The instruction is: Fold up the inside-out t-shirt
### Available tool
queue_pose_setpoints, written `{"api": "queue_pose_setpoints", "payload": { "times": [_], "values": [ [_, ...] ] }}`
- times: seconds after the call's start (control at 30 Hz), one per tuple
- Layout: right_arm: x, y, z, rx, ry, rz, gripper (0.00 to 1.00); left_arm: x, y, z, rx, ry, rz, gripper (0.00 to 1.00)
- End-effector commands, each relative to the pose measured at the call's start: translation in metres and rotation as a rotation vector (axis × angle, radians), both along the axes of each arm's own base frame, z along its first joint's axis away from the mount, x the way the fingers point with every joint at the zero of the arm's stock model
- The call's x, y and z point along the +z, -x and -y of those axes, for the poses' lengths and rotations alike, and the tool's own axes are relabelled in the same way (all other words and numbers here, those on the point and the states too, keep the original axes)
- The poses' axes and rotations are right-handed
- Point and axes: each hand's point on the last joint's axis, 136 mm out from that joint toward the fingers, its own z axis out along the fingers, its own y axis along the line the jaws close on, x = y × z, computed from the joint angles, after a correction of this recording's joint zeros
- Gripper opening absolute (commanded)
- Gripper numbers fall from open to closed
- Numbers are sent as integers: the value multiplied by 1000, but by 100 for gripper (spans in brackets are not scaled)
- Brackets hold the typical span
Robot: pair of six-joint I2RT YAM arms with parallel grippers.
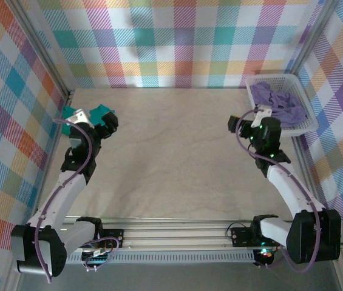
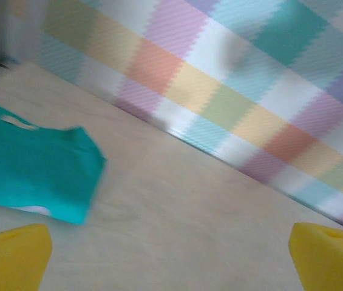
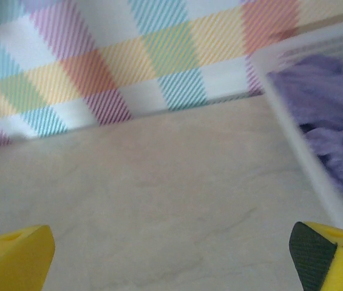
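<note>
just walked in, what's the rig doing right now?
Nothing is held yet. The lavender t-shirt lies crumpled in the white basket at the far right of the table. The right arm hovers beside the basket, jaws open and empty. The left arm is on the left side by the teal garment, jaws also open. Folding has not started.
</note>
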Motion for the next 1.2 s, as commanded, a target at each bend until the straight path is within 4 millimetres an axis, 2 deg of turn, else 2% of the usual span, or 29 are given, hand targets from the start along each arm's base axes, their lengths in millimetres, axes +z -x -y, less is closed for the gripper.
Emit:
{"api": "queue_pose_setpoints", "payload": {
  "times": [0.0,0.07,0.13,0.23,0.37,0.5,0.67,0.87,0.97,1.03,1.1,1.17],
  "values": [
    [-10,-5,74,-291,-121,-179,100,-15,4,52,-175,79,-168,100],
    [-18,-22,117,-417,-176,-253,100,-15,4,70,-217,49,-196,100],
    [-28,-42,144,-502,-193,-311,100,-17,5,83,-245,41,-203,100],
    [-46,-74,167,-583,-215,-385,100,-19,7,96,-271,36,-204,100],
    [-77,-110,188,-653,-230,-468,100,-22,10,106,-292,29,-216,100],
    [-109,-138,196,-668,-244,-555,100,-25,15,107,-290,18,-230,100],
    [-145,-162,196,-641,-266,-626,97,-31,22,107,-286,34,-233,100],
    [-185,-178,186,-597,-319,-710,87,-37,28,105,-282,40,-251,100],
    [-201,-184,179,-562,-342,-747,71,-40,31,100,-265,29,-259,100],
    [-200,-190,175,-531,-353,-742,57,-43,33,97,-252,20,-266,100],
    [-181,-197,172,-493,-364,-700,37,-46,35,93,-239,9,-277,100],
    [-147,-200,167,-458,-374,-627,20,-48,37,89,-225,2,-286,100]
  ]
}}
